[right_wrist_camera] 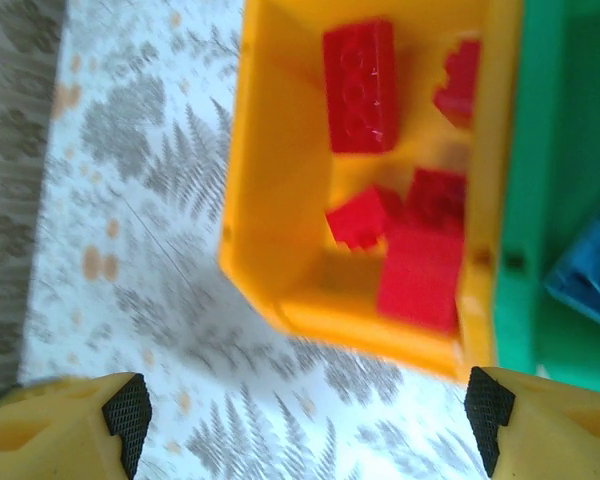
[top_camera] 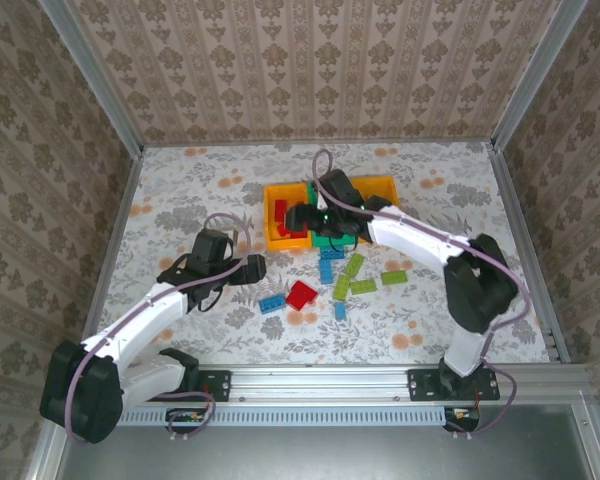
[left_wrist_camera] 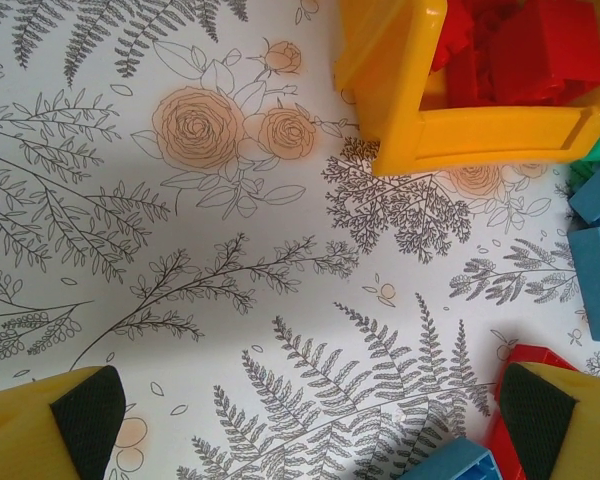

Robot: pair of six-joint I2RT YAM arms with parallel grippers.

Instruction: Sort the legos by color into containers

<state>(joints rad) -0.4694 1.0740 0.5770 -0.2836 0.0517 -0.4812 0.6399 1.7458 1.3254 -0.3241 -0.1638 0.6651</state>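
Red bricks (right_wrist_camera: 360, 85) are piled in the left yellow bin (right_wrist_camera: 270, 200). The right gripper (right_wrist_camera: 308, 418) hovers over it, jaws apart, nothing held, so I'd say this is the red drop-off step. The left gripper (left_wrist_camera: 310, 410) is wide and empty too, beside a loose red brick (top_camera: 301, 295). Next it needs to straddle that and close.

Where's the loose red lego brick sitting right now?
In the top external view, the red plastic brick lies on the flowered tabletop near its middle, just right of a small blue brick.
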